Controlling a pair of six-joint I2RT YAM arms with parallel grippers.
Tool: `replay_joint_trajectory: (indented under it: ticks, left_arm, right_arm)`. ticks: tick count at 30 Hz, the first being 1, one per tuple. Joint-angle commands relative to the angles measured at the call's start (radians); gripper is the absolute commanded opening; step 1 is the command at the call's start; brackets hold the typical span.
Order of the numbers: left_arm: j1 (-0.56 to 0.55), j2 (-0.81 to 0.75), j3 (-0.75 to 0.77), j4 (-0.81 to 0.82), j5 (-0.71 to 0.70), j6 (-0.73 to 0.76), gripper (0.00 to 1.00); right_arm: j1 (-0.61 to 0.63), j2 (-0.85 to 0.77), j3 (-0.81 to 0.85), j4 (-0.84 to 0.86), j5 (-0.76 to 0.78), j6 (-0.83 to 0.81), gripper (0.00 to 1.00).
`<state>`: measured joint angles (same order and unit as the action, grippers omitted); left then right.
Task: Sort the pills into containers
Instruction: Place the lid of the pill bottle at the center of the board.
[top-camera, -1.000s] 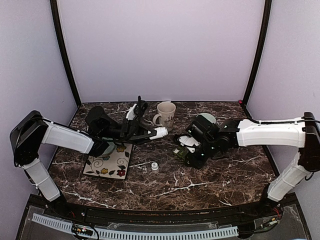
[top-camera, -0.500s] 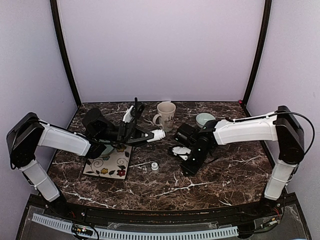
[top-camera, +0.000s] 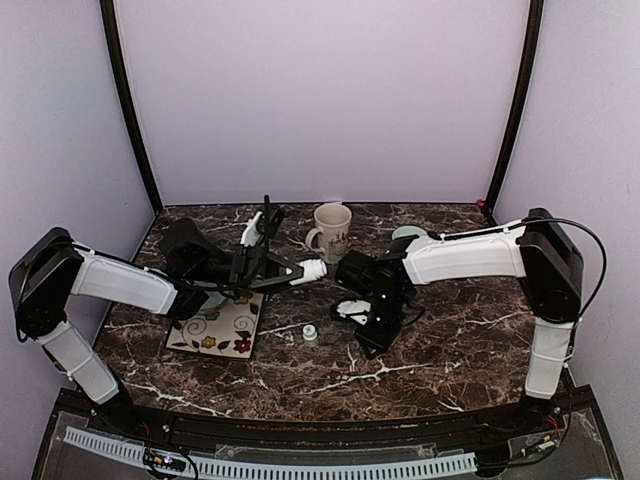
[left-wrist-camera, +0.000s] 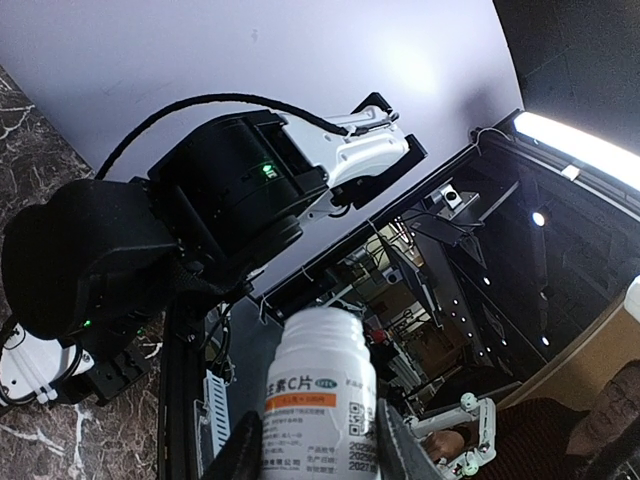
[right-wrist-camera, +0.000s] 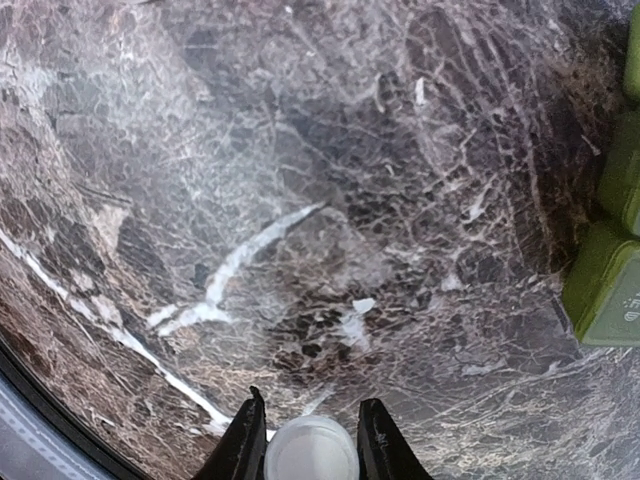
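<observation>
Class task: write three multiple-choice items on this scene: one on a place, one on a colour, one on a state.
1. Where does the mug stand? A on a shelf; B on the table; C on the floor.
2. What colour is the pill box? A green; B red; C white.
3. What is the left gripper doing? A hanging open; B gripping the white bottle; C wiping the wall.
Answers: 1 B, it stands on bare marble; 2 A, its lids show green; 3 B, both fingers clamp the bottle.
</observation>
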<state>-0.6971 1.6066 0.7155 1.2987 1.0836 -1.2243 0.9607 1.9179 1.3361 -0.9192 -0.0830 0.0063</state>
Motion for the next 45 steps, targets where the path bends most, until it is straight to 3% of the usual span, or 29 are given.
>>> replay_joint_trajectory:
  ticks: [1, 14, 36, 45]
  left_arm:
    - [0.009, -0.062, -0.017, 0.015, 0.001, 0.022, 0.0]
    - [0.016, -0.088, -0.049, 0.051, -0.005, 0.015, 0.0]
    - [0.02, -0.088, -0.039, 0.025, -0.002, 0.022, 0.0]
    - [0.023, -0.086, -0.039, 0.035, 0.0, 0.018, 0.0]
  right_arm:
    - [-0.008, 0.026, 0.052, -0.081, -0.016, -0.022, 0.18]
    - [-0.004, 0.1, 0.11, -0.179, -0.02, -0.014, 0.18]
    - [-0.002, 0.122, 0.083, -0.14, -0.036, -0.009, 0.36]
    - [-0.002, 0.125, 0.094, -0.144, -0.028, -0.012, 0.38]
